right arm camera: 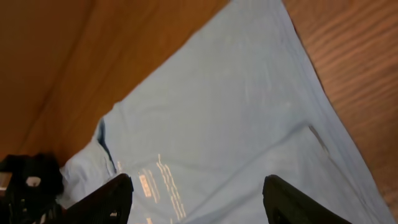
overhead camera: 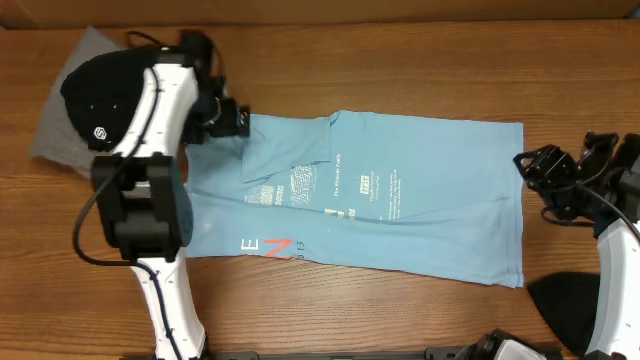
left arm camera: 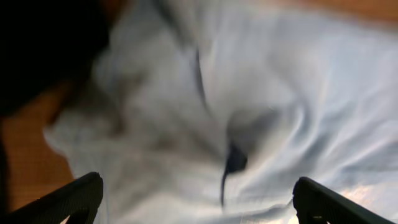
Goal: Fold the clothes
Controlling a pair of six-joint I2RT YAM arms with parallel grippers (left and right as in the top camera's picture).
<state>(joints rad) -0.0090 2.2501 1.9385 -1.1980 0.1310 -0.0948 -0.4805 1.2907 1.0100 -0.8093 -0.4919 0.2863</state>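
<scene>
Two arms work over a wooden bench (overhead camera: 420, 60). Farthest left of the left gripper (overhead camera: 228, 118), past its white arm, a grey cloth (overhead camera: 55, 120) lies crumpled near the bench corner, well apart from the fingers. The left gripper sits at the upper left corner of the light blue T-shirt (overhead camera: 430, 200), just left of a flap of fabric (overhead camera: 285, 150) that is turned over onto the shirt's body. In the left wrist view the left gripper (left arm camera: 199, 205) has its fingers (left arm camera: 78, 196) spread wide with nothing caught between them. The pale cloth directly beneath is rumpled and blurred, and whether the fingertips touch it cannot be told. To the right of that gripper the T-shirt stretches flat across the bench, its white printed text (overhead camera: 365, 185) near the middle and its red-white lettering (overhead camera: 268, 246) close to the near edge, below the left gripper. The shirt's far end stops just short of the right gripper (overhead camera: 540, 185), which hovers beside that edge over bare wood. In the right wrist view the right gripper (right arm camera: 196, 202) stands parted and empty, fingers (right arm camera: 106, 199) apart, with the blue T-shirt (right arm camera: 236, 118) spread ahead of it and the left gripper visible beyond the shirt. Below the right gripper a dark shape (overhead camera: 565, 300) lies at the bench edge; what it is cannot be told.
</scene>
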